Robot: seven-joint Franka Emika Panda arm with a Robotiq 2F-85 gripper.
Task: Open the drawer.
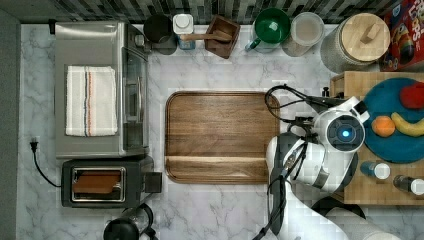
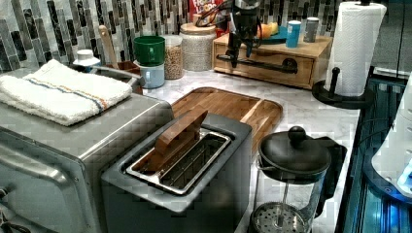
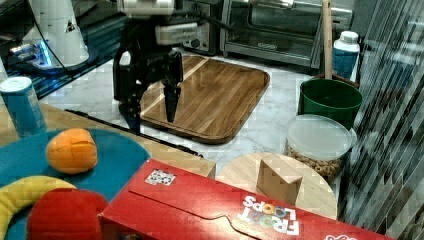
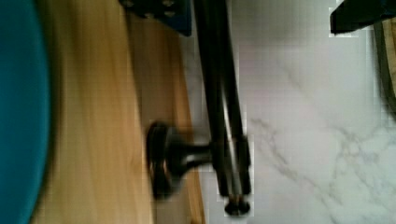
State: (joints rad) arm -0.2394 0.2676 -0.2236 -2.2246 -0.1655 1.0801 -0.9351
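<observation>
We keep the open gripper [image 3: 150, 102] straddling the black handle [image 2: 257, 64], close squarely on it, then pull the drawer [image 2: 265, 62] straight out over the countertop.

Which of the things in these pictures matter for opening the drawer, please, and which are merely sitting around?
Job:
drawer
bar handle
end effector, fingers apart, astride the handle

Lying about:
tray
toaster
oven with towel
green cup
cereal box
paper towels
French press
</observation>
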